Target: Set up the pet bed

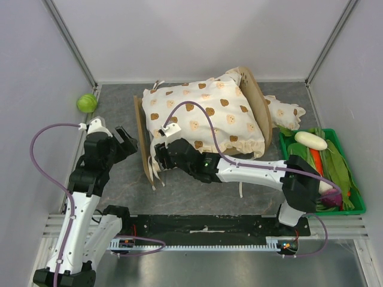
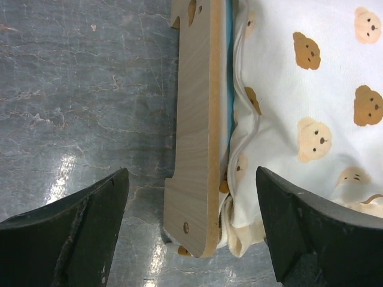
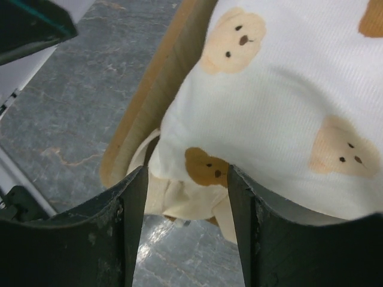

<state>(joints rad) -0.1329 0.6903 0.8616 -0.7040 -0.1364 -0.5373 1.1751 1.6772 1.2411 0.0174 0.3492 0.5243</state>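
Left tool (image 1: 129,142) just beside pet bed (image 1: 142,128)

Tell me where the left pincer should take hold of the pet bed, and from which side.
Take the pet bed by its thin wooden end panel, coming from above. It stands on edge between the fingers of the open left pincer, so they can probably close across its thickness: one on the bare outer face, one beside the bear-print cushion.
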